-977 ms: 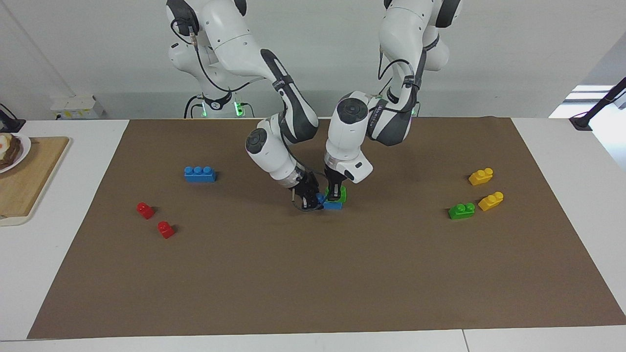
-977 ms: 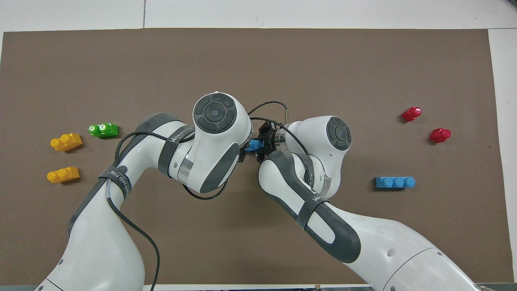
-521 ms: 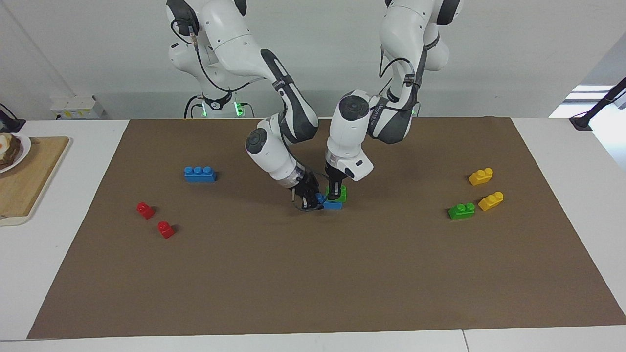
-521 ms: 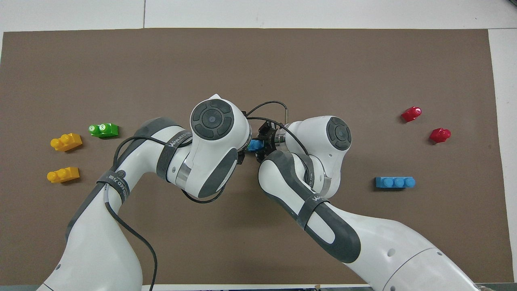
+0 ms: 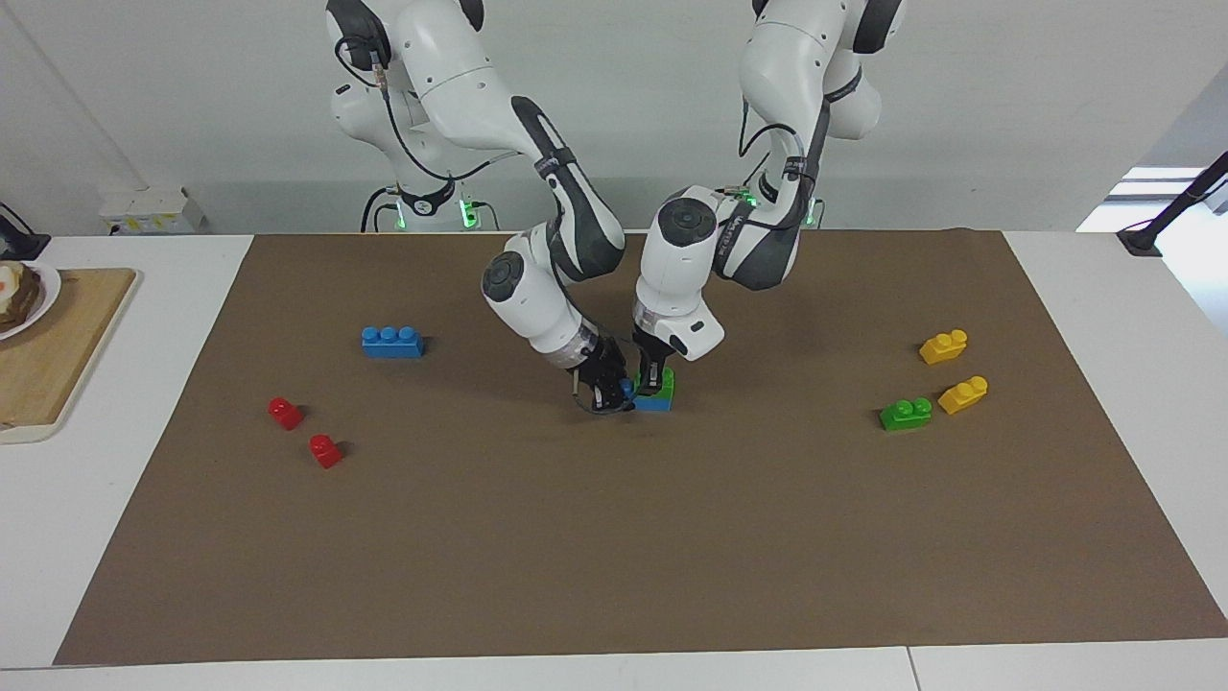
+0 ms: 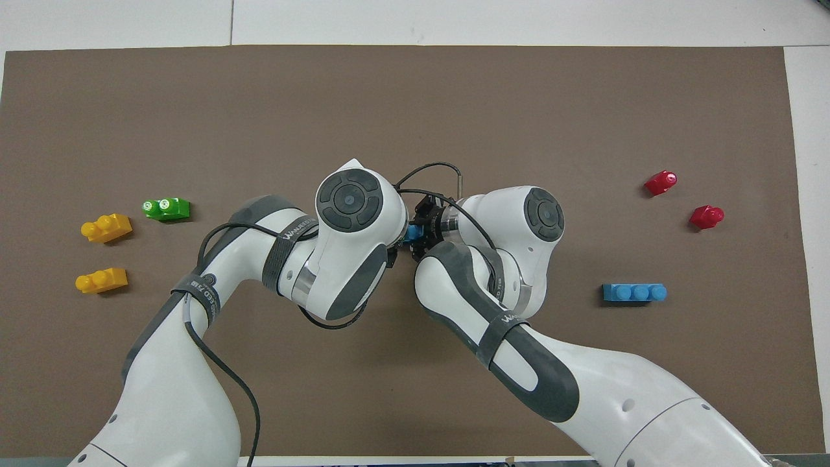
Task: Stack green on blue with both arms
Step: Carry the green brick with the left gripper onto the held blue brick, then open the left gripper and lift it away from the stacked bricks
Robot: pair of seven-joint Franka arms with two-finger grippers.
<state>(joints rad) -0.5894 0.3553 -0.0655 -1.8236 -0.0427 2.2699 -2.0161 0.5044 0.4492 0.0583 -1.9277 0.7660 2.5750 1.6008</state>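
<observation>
right gripper: clamped on end of blue brick, mid-mat | left gripper: closed on green brick, sitting on blue | progress: stack looked made; release and retreat left

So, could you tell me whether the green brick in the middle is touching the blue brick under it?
Touching. The facing view shows the green brick sitting directly on the blue brick, no gap between them, left gripper on the green.
</observation>
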